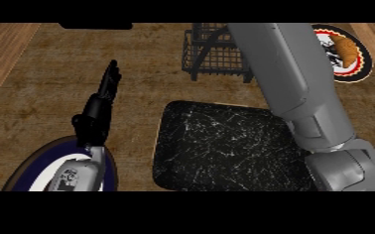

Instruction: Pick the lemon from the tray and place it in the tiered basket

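Observation:
The black tray (219, 148) lies in the middle of the counter, and no lemon shows on it. Beyond it at the back stands the black wire tiered basket (212, 54), partly covered by my right forearm (293, 79). That forearm runs from the lower right up past the basket to the picture's top edge, and its hand is out of sight. No lemon shows anywhere. At the left, my left hand (99, 111) rests open with its fingers straight and pointing away from me, apart from the tray.
A round plate (351, 74) holding a croissant (345, 49) sits at the back right. A dark blue and white plate (36, 166) lies at the lower left, under my left wrist. A dark object (95, 26) sits at the back edge.

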